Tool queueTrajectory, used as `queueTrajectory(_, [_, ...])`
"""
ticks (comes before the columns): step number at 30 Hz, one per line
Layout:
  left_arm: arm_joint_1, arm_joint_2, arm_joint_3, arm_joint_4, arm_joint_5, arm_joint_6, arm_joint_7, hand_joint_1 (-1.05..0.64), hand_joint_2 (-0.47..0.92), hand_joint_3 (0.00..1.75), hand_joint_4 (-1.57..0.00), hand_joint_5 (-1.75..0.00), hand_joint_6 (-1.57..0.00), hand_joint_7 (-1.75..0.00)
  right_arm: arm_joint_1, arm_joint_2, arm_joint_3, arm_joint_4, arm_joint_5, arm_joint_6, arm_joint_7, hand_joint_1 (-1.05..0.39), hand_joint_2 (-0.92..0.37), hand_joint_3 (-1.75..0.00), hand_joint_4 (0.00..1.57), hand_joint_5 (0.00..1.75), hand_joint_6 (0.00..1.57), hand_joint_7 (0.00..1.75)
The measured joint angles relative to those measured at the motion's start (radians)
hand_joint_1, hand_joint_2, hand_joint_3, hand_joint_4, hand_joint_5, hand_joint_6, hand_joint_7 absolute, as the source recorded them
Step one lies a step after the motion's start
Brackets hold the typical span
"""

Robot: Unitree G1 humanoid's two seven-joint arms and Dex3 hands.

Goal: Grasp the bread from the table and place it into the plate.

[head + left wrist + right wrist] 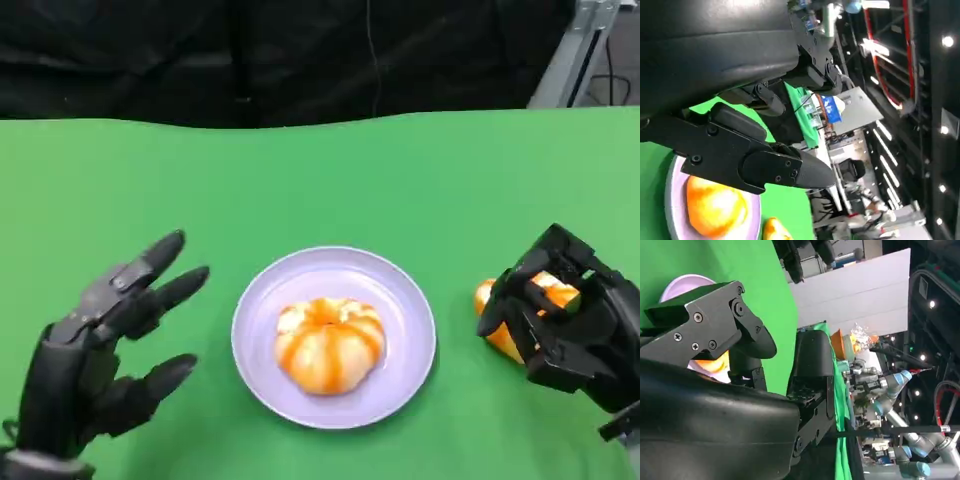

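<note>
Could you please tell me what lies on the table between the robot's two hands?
In the head view, the plate with a bread roll lies between the left hand and the right hand.

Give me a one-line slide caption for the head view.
One bread on the plate; right hand hovers over a second bread.

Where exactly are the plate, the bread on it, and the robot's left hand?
plate (405, 300): head view, bare right rim.
bread on the plate (330, 343): head view, middle of its top.
left hand (100, 345): head view, middle of the hand.
</note>
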Motion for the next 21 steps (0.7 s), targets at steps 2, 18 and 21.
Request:
queueTrajectory(2, [0.012, -0.005, 0.014, 0.000, 0.000, 0.003, -0.017, -0.62, 0.92, 0.23, -0.66, -0.02, -0.50, -0.01, 0.000, 0.000, 0.000, 0.002, 0.000, 0.000, 0.002, 0.09, -0.60, -1.26, 0.51, 1.75, 0.34, 1.66])
queueTrajectory(18, [0.021, -0.053, 0.089, -0.016, -0.041, 0.046, -0.114, -0.48, 0.92, 0.16, -0.67, -0.01, -0.54, -0.02, -0.007, -0.001, -0.001, 0.008, 0.000, 0.000, 0.005, 0.07, -0.61, -1.24, 0.49, 1.75, 0.33, 1.69])
queueTrajectory(21, [0.025, -0.062, 0.096, -0.020, -0.041, 0.054, -0.121, -0.48, 0.92, 0.16, -0.67, -0.01, -0.55, -0.01, -0.007, -0.001, -0.001, 0.010, 0.000, 0.000, 0.005, 0.07, -0.61, -1.24, 0.49, 1.75, 0.33, 1.69])
